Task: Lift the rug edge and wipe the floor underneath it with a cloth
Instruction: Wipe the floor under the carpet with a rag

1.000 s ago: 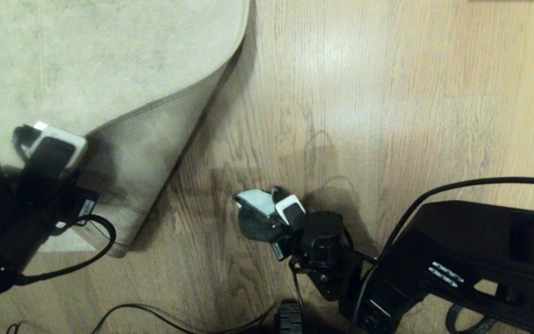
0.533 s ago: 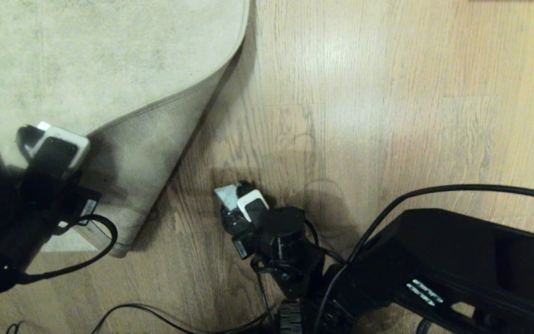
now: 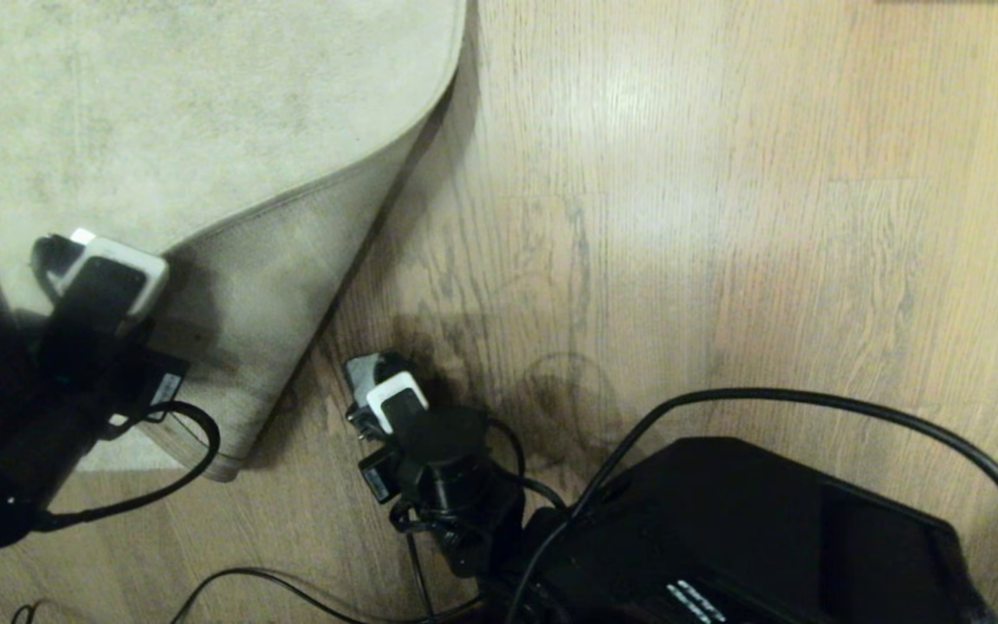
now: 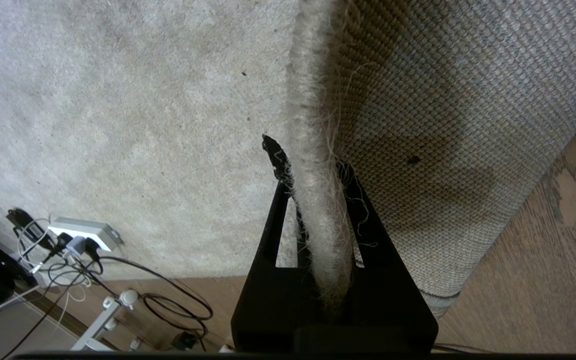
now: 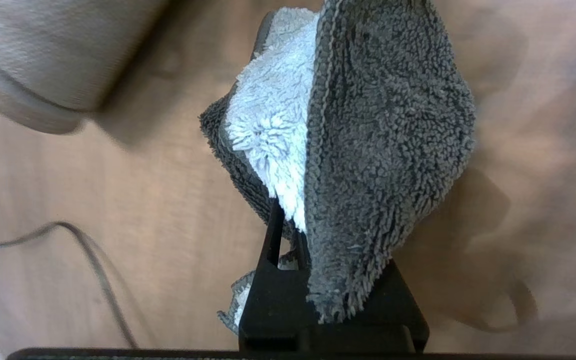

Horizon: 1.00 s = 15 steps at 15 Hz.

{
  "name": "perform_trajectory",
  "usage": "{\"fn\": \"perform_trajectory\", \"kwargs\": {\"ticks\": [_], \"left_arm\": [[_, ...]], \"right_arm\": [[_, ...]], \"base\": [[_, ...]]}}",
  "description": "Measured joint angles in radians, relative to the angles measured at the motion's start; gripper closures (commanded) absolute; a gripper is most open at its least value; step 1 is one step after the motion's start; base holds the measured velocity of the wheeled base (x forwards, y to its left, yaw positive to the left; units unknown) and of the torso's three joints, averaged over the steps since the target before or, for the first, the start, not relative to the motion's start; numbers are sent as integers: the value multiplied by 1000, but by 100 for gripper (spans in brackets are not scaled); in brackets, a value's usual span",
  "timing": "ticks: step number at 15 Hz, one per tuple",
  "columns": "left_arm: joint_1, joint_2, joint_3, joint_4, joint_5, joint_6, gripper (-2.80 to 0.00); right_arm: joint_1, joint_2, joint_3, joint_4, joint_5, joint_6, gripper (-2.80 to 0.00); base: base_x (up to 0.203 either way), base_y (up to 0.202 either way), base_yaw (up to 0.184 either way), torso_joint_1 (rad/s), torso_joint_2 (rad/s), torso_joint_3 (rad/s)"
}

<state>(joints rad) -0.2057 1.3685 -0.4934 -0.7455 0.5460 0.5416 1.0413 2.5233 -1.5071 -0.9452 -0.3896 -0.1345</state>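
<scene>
While left hand (image 4: 313, 165) pinches rug (image 4: 118, 100) edge, right hand (image 5: 293, 220) clamps cloth (image 5: 378, 130) above floor (image 3: 724, 217).

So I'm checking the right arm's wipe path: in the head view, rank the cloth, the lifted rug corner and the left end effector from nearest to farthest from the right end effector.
1. The cloth: gripped in the right end effector itself.
2. The lifted rug corner: to its left, backing showing, above the floor.
3. The left end effector: farthest left, clamped on the rug's edge.

White power strip (image 4: 84, 231) — tangled black cables (image 4: 168, 300)
</scene>
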Motion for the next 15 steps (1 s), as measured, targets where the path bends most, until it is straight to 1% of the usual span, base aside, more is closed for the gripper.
{"fn": "perform_trajectory", "kwargs": {"ticks": [2, 5, 10, 15], "left_arm": [[0, -1, 0, 0, 0, 1, 0], [0, -3, -3, 0, 0, 4, 0], [0, -6, 0, -19, 0, 6, 0], [0, -6, 2, -29, 0, 8, 0]], "right_arm": [[11, 41, -46, -12, -6, 11, 0], [16, 75, -64, -49, -7, 12, 0], [11, 104, -58, -118, -14, 8, 0], [-10, 106, -13, -152, -15, 0, 0]], "base": [[0, 0, 0, 0, 0, 0], [0, 0, 0, 0, 0, 0], [0, 0, 0, 0, 0, 0], [0, 0, 0, 0, 0, 0]]}}
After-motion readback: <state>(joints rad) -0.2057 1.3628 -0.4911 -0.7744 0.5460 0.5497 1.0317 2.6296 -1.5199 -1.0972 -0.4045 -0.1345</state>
